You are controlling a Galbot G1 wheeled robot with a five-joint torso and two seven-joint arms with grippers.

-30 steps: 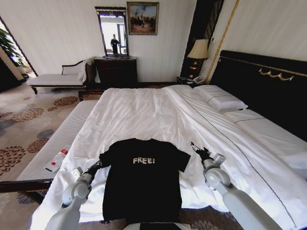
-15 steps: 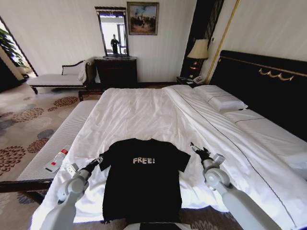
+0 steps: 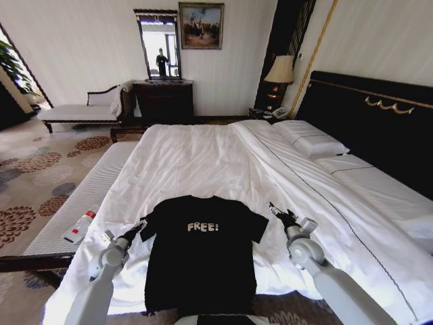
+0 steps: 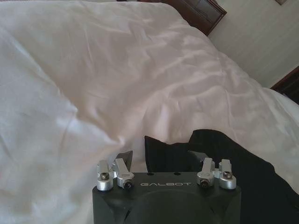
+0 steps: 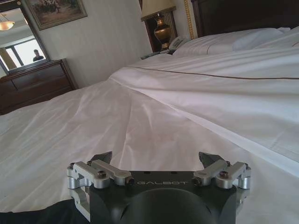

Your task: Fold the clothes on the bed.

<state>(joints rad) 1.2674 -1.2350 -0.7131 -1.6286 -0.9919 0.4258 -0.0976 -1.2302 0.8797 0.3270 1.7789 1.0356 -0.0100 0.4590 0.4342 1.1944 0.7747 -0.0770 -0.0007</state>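
The clothes are one black T-shirt with white "FREE!" lettering, spread flat near the front edge of the bed. My left gripper is at the shirt's left sleeve. In the left wrist view my left gripper is open, and the edge of the black sleeve lies between its fingers. My right gripper hovers open just off the right sleeve, over white sheet. The right wrist view shows my right gripper with its fingers spread, and a corner of the shirt lies to the left of it.
A narrow white ribbed bench runs along the bed's left side with a small red-and-white item on it. Pillows and a dark headboard are on the right. A dresser and a chaise stand by the far wall.
My left gripper has crept a little forward to the left sleeve, and its arm has shifted slightly. The right arm and the shirt have stayed put.
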